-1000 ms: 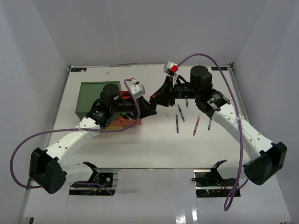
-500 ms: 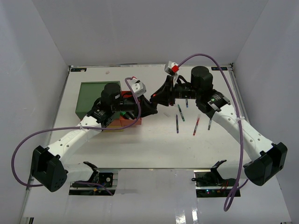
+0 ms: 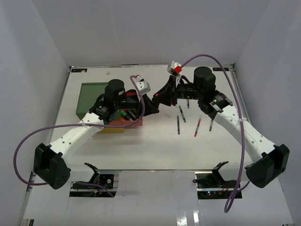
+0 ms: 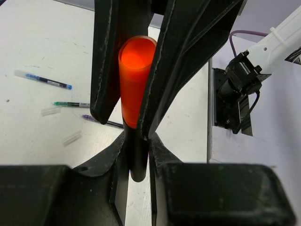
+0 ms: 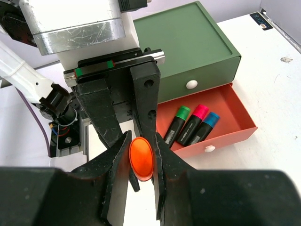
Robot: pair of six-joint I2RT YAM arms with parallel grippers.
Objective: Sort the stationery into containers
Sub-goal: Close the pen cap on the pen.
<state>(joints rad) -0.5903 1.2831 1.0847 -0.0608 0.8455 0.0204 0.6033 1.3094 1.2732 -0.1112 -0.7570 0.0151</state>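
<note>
A black highlighter with an orange cap (image 4: 135, 80) is gripped from both ends in mid-air above the table. My left gripper (image 4: 136, 160) is shut on its black body. My right gripper (image 5: 142, 160) is shut on the orange cap (image 5: 141, 157). In the top view the two grippers, left (image 3: 151, 104) and right (image 3: 162, 96), meet nose to nose just right of the containers (image 3: 91, 96). The red-orange drawer (image 5: 235, 125) stands open and holds green-, pink- and blue-capped highlighters (image 5: 190, 126). Thin pens (image 3: 178, 125) lie on the table.
More pens lie right of centre: a red one (image 3: 197, 127), a green one (image 3: 182, 114) and one at the right (image 3: 210, 125). The left wrist view shows a blue pen (image 4: 47, 81), a green pen (image 4: 70, 104) and clear pen caps (image 4: 72, 137). A yellow tier (image 3: 110, 130) sits under the red-orange drawer.
My left arm has shifted a little up and to the right, uncovering the open red-orange drawer. The right gripper moved slightly with it. Both stay shut on the highlighter.
</note>
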